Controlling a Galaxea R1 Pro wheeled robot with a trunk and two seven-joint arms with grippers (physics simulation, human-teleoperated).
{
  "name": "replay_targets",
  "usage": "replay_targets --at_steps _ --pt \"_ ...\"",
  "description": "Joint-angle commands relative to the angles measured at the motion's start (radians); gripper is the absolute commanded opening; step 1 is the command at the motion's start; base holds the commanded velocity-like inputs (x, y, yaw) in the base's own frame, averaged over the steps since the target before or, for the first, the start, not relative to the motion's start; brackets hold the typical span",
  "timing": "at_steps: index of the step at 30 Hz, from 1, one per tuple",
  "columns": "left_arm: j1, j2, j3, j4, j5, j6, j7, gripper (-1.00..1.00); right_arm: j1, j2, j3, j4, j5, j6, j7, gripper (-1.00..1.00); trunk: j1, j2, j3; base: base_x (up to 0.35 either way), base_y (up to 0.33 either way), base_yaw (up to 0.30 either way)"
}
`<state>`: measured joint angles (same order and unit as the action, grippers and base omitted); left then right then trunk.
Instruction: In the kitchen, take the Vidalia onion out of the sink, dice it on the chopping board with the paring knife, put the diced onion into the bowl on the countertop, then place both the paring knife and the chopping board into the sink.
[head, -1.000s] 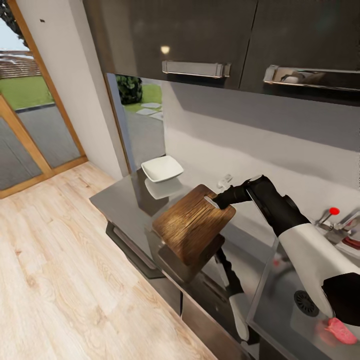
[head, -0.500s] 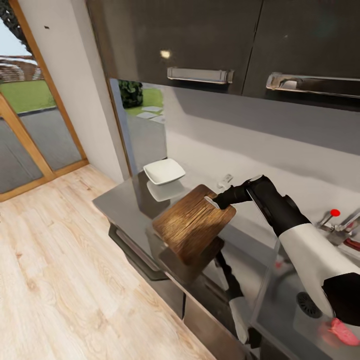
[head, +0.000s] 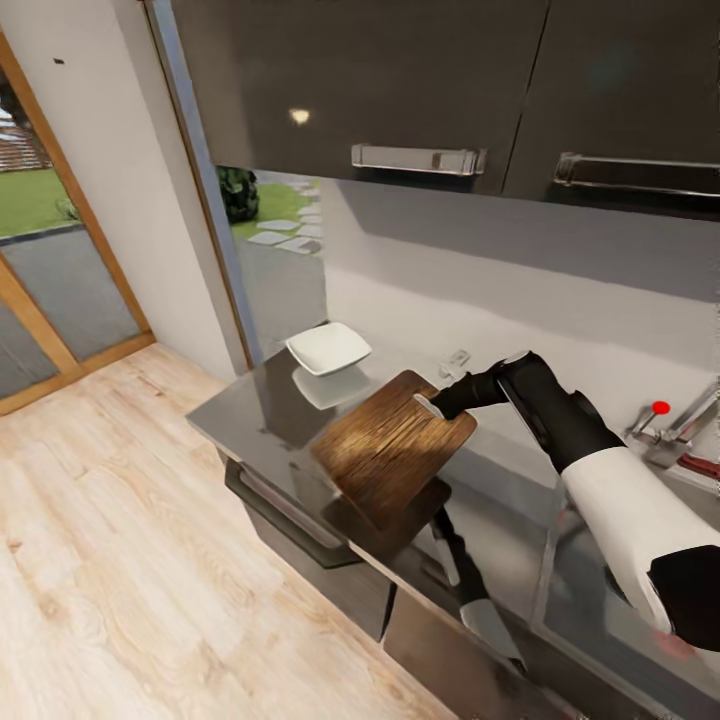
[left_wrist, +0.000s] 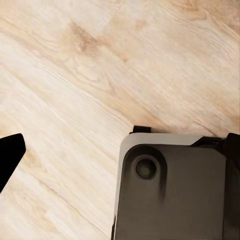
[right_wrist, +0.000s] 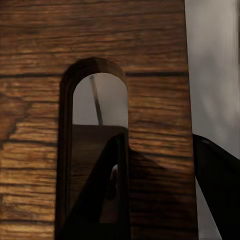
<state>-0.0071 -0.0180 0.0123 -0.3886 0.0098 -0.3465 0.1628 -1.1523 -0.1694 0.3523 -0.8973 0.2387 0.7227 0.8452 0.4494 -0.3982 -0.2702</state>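
Now your right pincer (head: 432, 405), clamped on the board (head: 390, 450) at its slot, holds it tilted above the tabletop (head: 260, 415); carry it level toward 3 o'clock, sinkward. Left pincer's opening: cannot tell.

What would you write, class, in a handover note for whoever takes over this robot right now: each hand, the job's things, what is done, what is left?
Left hand: open, empty, over the wooden floor.
Right hand: shut on the chopping board at its slot end, holding it tilted above the countertop.
Bowl: on the countertop beyond the board; contents unclear.
Done: board is lifted.
Left: carry the board to the sink on the robot's right and set it in; confirm the other steps.
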Motion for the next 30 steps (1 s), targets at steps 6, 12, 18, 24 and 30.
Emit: replay_targets --at_steps 6,12,18,24,30 --pt "-0.001 0.002 0.002 0.001 0.001 -0.003 0.003 1.0 -0.001 -0.023 -0.003 0.0 0.009 0.003 0.006 -1.0 0.001 -0.002 0.005 0.0 0.286 -0.208" --pt "-0.001 0.003 0.003 0.005 0.001 -0.003 0.003 1.0 -0.001 -0.045 -0.073 0.0 0.008 0.031 0.005 -1.0 0.001 -0.002 0.011 0.0 0.286 -0.208" --pt "-0.001 0.003 0.003 0.017 0.001 -0.003 0.002 1.0 -0.001 -0.056 -0.137 0.015 0.01 0.042 0.0 -1.0 0.001 -0.002 0.018 -0.009 0.286 -0.208" --pt "-0.001 0.004 0.003 0.019 0.001 -0.003 0.002 1.0 -0.001 -0.069 -0.237 0.04 0.01 0.043 -0.072 -1.0 0.001 -0.002 0.025 -0.073 0.286 -0.204" --pt "-0.001 0.004 0.003 0.019 0.001 -0.003 0.003 1.0 -0.001 -0.074 -0.282 0.057 0.01 0.043 -0.11 -1.0 0.001 -0.002 0.032 -0.091 0.286 -0.174"
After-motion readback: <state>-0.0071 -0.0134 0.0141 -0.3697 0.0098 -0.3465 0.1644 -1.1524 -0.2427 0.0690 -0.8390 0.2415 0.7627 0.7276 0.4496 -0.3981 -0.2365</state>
